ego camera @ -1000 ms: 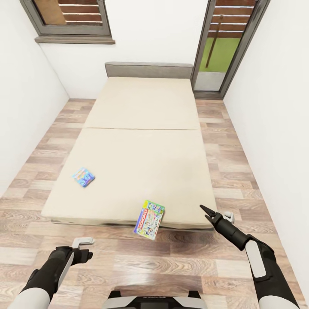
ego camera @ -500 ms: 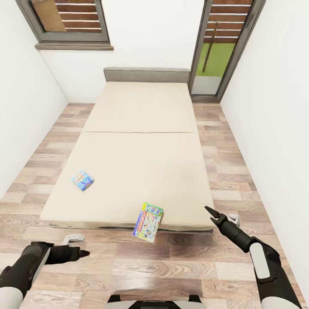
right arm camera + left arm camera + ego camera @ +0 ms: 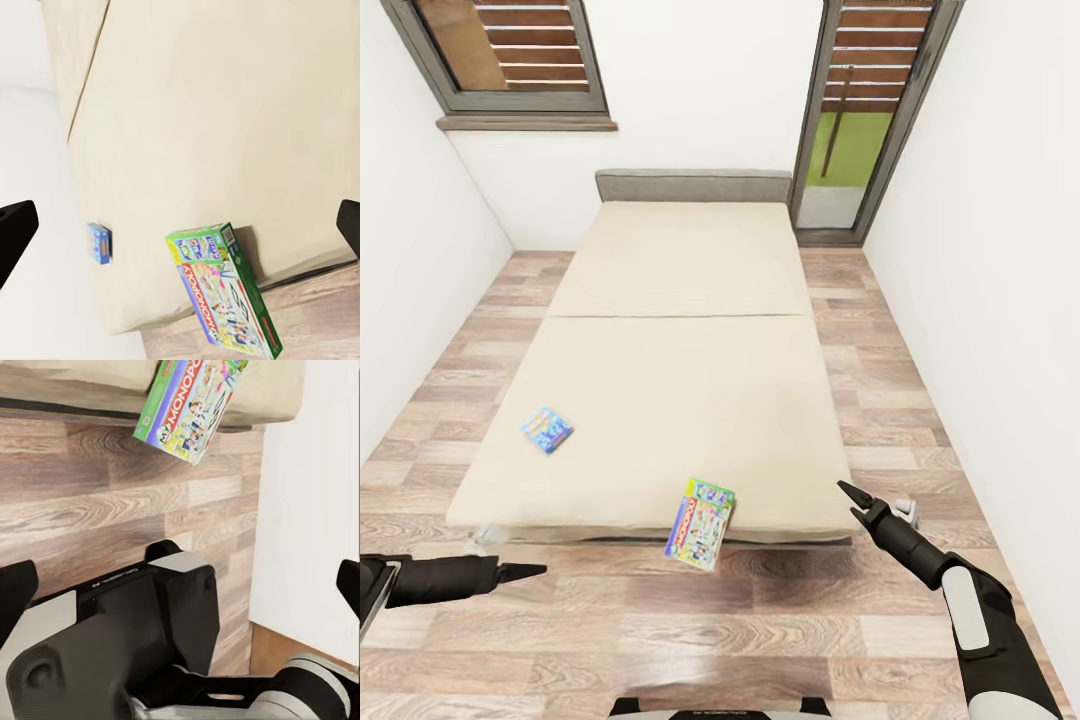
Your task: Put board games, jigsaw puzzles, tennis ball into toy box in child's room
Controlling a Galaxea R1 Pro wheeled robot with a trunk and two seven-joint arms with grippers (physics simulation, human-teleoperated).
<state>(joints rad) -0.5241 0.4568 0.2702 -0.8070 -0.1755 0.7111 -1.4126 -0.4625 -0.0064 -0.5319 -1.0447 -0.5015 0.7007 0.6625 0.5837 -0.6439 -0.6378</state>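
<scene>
Carefully bring the right gripper [image 3: 853,494], fingers wide open, down to the Monopoly box [image 3: 700,510] overhanging the bed [image 3: 680,390] edge; left gripper [image 3: 525,572] state unclear

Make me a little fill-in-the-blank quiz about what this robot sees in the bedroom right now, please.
1. The green Monopoly board game box lies at the foot edge of the beige bed, part of it hanging out over the wooden ____.
2. The small blue board game box lies flat on the bed, nearer the robot's ____ arm.
3. The number of game boxes on the bed is ____.
4. The right gripper holds ____.

Missing words: floor; left; two; nothing
</scene>
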